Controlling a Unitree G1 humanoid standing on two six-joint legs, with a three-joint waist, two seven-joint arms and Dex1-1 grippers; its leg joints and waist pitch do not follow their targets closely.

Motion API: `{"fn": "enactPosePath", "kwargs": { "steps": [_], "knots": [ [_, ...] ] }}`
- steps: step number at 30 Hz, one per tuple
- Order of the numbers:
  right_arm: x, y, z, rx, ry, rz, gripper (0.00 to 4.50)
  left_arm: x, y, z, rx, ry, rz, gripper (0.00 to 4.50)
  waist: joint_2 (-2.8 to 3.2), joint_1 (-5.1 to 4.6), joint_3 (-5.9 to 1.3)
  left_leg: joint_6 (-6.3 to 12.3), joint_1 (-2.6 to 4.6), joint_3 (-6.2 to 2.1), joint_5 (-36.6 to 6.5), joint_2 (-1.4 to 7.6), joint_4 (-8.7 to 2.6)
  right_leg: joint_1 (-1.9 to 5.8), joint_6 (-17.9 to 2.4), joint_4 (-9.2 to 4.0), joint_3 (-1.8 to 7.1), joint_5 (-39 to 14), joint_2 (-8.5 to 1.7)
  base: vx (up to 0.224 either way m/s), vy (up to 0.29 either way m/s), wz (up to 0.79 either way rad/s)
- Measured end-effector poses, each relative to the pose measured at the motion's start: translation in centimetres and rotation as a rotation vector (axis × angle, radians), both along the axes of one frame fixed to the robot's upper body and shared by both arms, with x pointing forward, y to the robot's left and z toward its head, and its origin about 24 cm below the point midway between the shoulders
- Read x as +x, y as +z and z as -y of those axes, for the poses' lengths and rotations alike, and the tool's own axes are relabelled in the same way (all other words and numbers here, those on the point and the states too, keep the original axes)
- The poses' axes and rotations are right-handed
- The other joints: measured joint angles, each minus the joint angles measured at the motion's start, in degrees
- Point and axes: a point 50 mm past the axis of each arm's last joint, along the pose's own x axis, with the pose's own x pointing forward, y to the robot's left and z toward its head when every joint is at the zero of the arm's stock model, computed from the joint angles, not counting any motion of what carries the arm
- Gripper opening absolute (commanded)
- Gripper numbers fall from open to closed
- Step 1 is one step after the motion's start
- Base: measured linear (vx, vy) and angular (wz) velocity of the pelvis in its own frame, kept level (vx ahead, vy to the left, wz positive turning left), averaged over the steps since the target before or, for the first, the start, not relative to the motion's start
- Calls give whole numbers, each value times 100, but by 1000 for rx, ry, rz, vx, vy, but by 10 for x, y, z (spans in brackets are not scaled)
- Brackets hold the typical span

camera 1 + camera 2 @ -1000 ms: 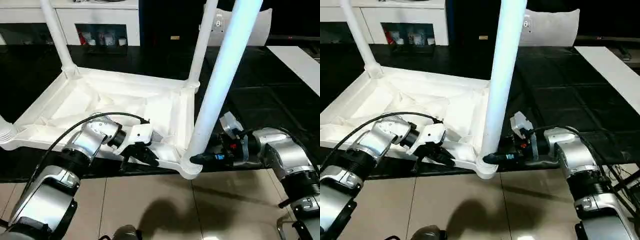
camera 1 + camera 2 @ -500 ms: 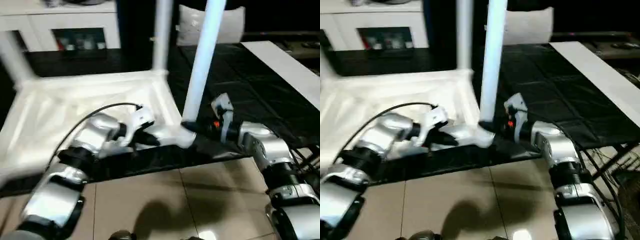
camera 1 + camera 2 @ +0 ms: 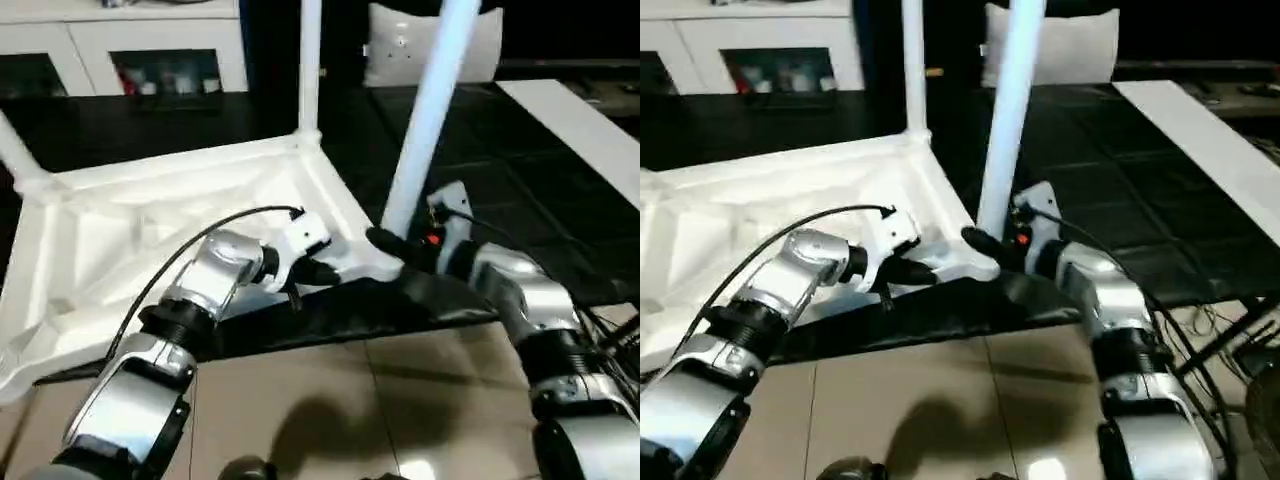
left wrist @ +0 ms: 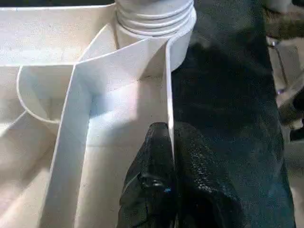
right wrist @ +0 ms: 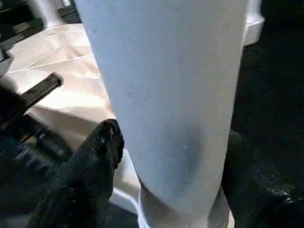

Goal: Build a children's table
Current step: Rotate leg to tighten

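On black counter (image 3: 520,190), head views: children's table (image 3: 150,220) upside down, legs up. Left pincer (image 3: 312,270) at near rim; right pincer (image 3: 385,240) at near leg (image 3: 425,120) base.
Left wrist: pincer pinching rim wall (image 4: 167,95).
Right wrist: fingers (image 5: 102,147) spread around leg, whether touching unclear.

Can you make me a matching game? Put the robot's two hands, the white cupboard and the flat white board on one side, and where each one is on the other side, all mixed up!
Things:
1. left hand
2. right hand
3. white cabinet with glass doors
4. flat white board

Places:
A. at the far back
B. shut on the thin side wall of the upside-down white plastic table top
C. lying flat at the far right
D. at the base of the nearest white round leg

Pairs: 1-B, 2-D, 3-A, 4-C
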Motion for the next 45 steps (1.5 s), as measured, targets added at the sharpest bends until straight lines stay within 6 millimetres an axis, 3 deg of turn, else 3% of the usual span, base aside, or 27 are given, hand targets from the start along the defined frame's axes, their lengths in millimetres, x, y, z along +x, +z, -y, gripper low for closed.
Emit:
{"fn": "enactPosePath", "kwargs": {
  "steps": [6, 12, 20, 29, 30, 38, 45],
  "knots": [
    [-13, 3, 21, -82, 144, 42, 399, -7, 1, -15, 33, -151, 39, 0, 1, 160, 0, -15, -1, -1, -8, 3, 0, 2, 1, 0, -5, -1, 0, 0, 0, 0],
    [-30, 7, 27, -141, 373, 62, 399, -16, 2, -22, 50, -312, 25, 0, 2, 291, 0, -13, -3, -1, -9, 2, 2, 10, 5, -7, -6, -3, -3, 0, 0, 0],
    [-39, 6, 21, -128, 552, 25, 327, -23, 1, -21, 62, -444, 5, 0, 0, 328, -2, -11, 1, -1, -6, 3, 6, 18, 5, -5, -7, -2, -4, 0, 0, 0],
    [-44, 0, 18, -110, 645, -27, 266, -23, 0, -22, 61, -482, -1, 0, 0, 329, -2, -10, 1, -1, -6, 3, 7, 19, 6, -5, -8, -2, -4, 0, 0, 0],
    [-44, -1, 18, -107, 648, -32, 242, -23, 0, -22, 61, -482, -1, 0, 0, 329, -2, -10, 1, -1, -6, 3, 7, 18, 6, -5, -8, -2, -4, 0, 0, 0],
    [-41, -3, 17, -88, 654, -32, 208, -23, 0, -24, 47, -462, -33, 0, -1, 302, -3, -11, 6, -1, -6, 5, 7, 21, 5, -3, -11, -2, -4, 0, 0, 0],
    [-19, -8, -8, -40, 373, -37, 202, -10, 2, -34, 44, -202, -86, 0, -13, 42, -9, -37, 43, -1, 10, 18, 9, 28, 17, 6, -20, -6, -2, 0, 0, 0]
  ]
}}
